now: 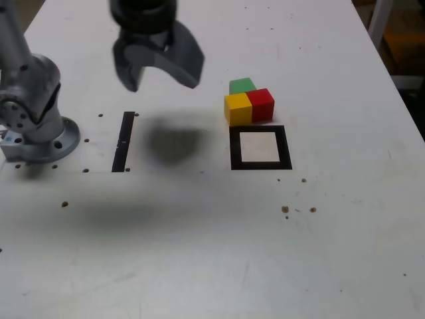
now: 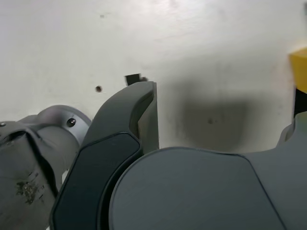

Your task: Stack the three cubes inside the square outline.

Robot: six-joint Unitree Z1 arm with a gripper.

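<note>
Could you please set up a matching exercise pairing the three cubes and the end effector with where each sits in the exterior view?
Things:
1. green cube
2. yellow cube
3. red cube
4. end effector

Places:
A. above the table, left of the cubes, open and empty
B. front of the cluster, on its left
C. behind the other two cubes
D. front of the cluster, on its right

Pairs: 1-C, 2-B, 3-D, 4-A
</note>
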